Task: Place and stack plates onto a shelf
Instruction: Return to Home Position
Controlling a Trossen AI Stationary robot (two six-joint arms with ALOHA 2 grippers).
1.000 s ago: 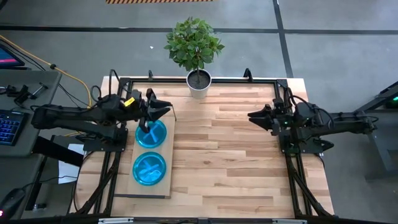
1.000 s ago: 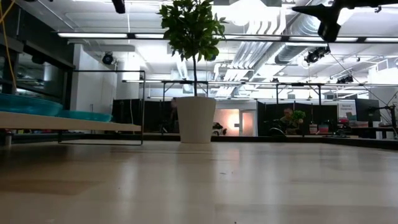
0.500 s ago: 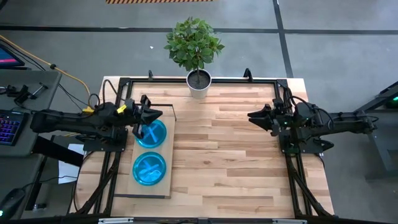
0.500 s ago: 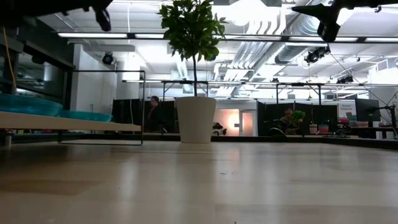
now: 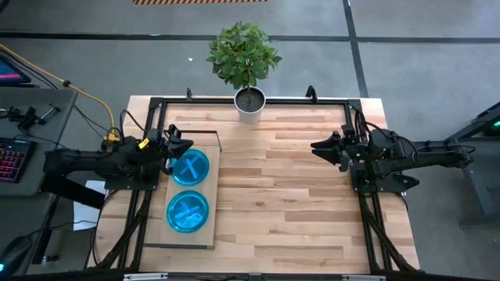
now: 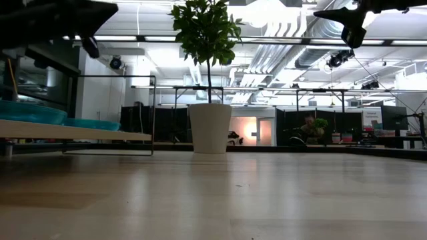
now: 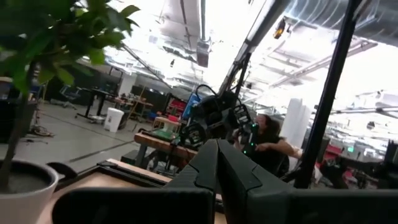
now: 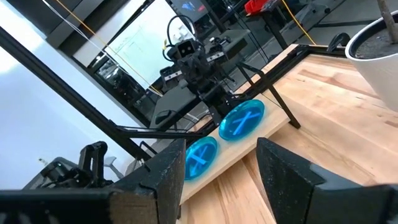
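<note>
Two cyan-blue plates lie side by side on the pale wooden shelf (image 5: 205, 234) at the table's left: one farther back (image 5: 190, 167) and one nearer the front (image 5: 188, 211). Whether more plates lie under either one, I cannot tell. In the right wrist view they show as the far plate (image 8: 242, 121) and the near plate (image 8: 199, 158). My left gripper (image 5: 183, 143) is shut on nothing, at the shelf's far left corner, just left of the far plate. My right gripper (image 5: 316, 146) hovers open over the table's right part, pointing left, with nothing between its fingers (image 8: 175, 167).
A white pot (image 5: 250, 105) with a green plant stands at the middle of the far edge. A black frame (image 5: 258, 100) runs around the table. Bare striped tabletop (image 5: 281, 195) lies between the shelf and my right arm. People and desks show in the room beyond.
My left gripper has drawn back from above the far plate toward the table's left edge, sinking lower, and its fingers have shut on nothing. The plates lie as before. My right arm has kept still.
</note>
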